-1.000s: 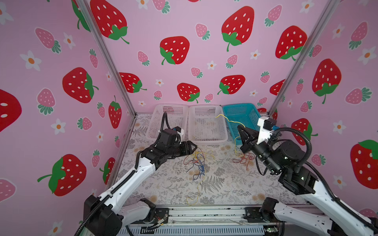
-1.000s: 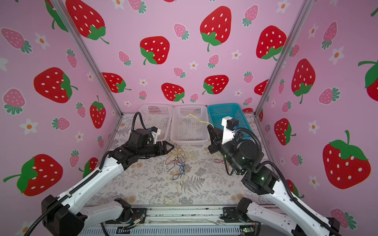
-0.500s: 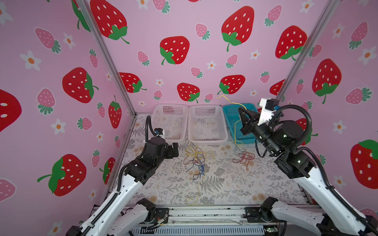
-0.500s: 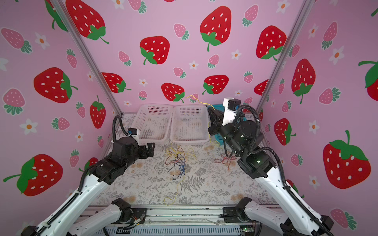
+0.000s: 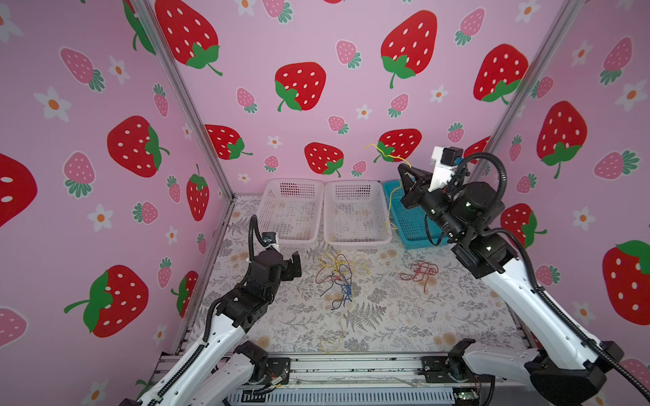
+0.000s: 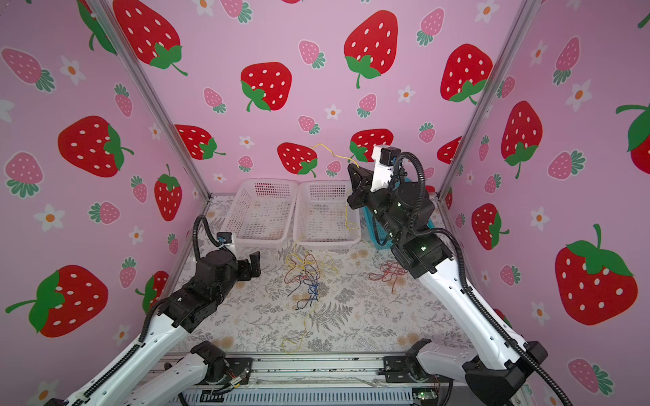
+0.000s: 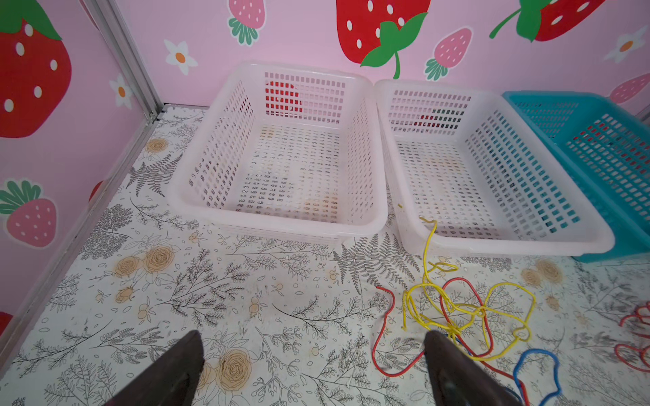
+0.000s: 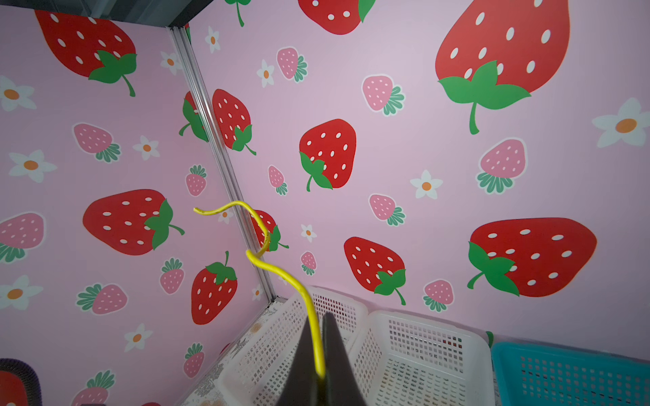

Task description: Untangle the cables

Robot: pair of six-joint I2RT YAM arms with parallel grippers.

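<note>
Yellow, thin and limp, the held cable (image 8: 311, 316) is pinched between my right fingers (image 8: 334, 355). They are clenched tight on it, high over the back of the worktop (image 5: 387, 316), above where the middle white basket (image 5: 357, 242) meets the blue basket (image 5: 415, 243). My left fingers (image 7: 453, 369) are spread wide and grasp nothing. They hover well above the table, off to the left of the tangle (image 5: 337, 277) of yellow, red and dark blue cables on the worktop. A separate red cable (image 5: 420, 272) lies apart from that heap.

What worries me is that the wire is far thinner than my fingers, so a tug could let it slide out. Its hanging part drops past the basket rims, and I judge it could catch in the mesh. I cannot tell whether its lower end is free of the tangle. If it is not, lifting would drag the whole heap, since nothing pins it down.

Below my grip its long axis runs nearly straight down. Above the grip a short tail kinks upward and points toward the back left corner.
</note>
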